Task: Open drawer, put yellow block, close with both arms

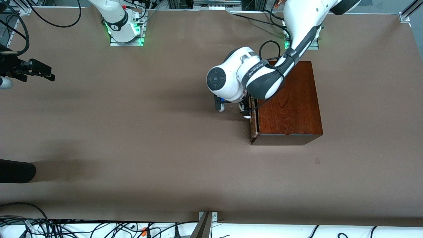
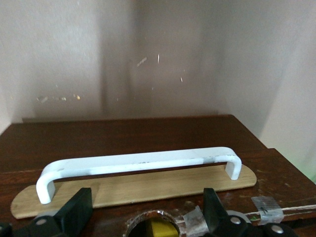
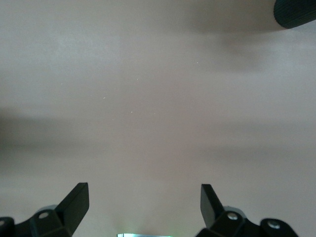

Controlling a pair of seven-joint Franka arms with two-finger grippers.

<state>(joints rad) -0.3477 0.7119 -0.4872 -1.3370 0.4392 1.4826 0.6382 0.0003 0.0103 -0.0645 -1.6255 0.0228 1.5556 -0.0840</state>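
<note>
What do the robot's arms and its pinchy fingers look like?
Both arms are smooth, rounded white shells. The left arm has dark grey joint bands, a black cable and a round grey end cap. The bases glow green. The left gripper and right gripper have black wedge-shaped fingers.

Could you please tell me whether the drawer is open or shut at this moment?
Almost shut: the drawer front stands only a sliver out of the box, a thin pale strip showing. The left gripper is at its white handle, fingers open.

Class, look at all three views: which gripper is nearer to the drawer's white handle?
Left. The left gripper sits open right at the white handle of the drawer; the right gripper waits open over bare table at the right arm's end.
</note>
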